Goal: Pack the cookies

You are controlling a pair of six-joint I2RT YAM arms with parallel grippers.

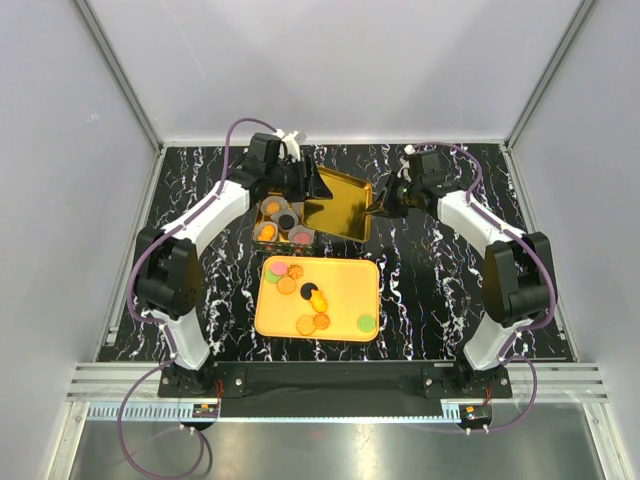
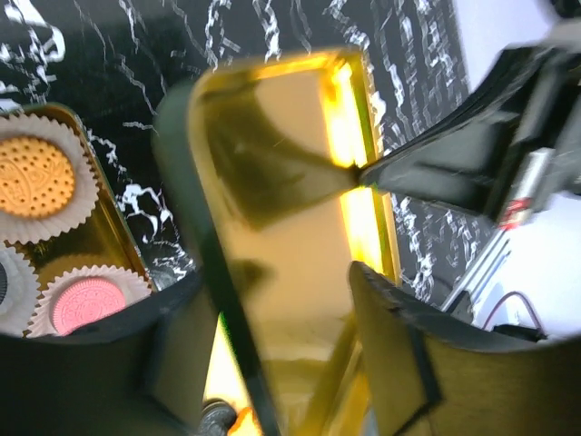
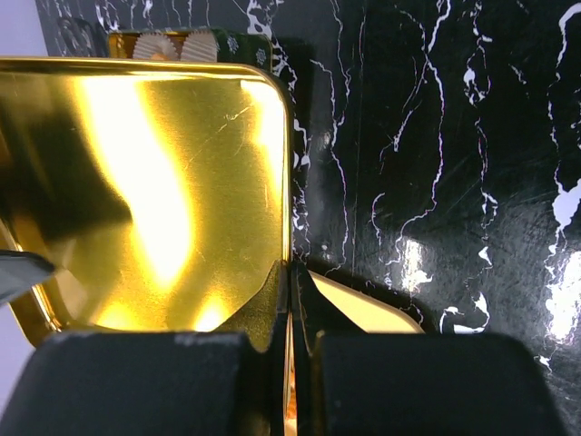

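Observation:
Several cookies (image 1: pixel 314 296), orange, pink, green and black, lie on an orange tray (image 1: pixel 345 275). More cookies sit in white paper cups in a gold tin (image 1: pixel 281 222); the left wrist view shows an orange one (image 2: pixel 34 177) and a pink one (image 2: pixel 80 307). A gold lid (image 1: pixel 342 206) hangs tilted beside the tin, between both grippers. My right gripper (image 1: pixel 383 203) is shut on the lid's right edge (image 3: pixel 289 227). My left gripper (image 1: pixel 303 182) stands open, its fingers astride the lid's left edge (image 2: pixel 272 209).
The black marbled tabletop (image 1: pixel 440 290) lies all round. The tray sits just in front of the tin. White walls and frame posts close in the back and sides. The right gripper's tip (image 2: pixel 361 173) shows in the left wrist view on the lid's rim.

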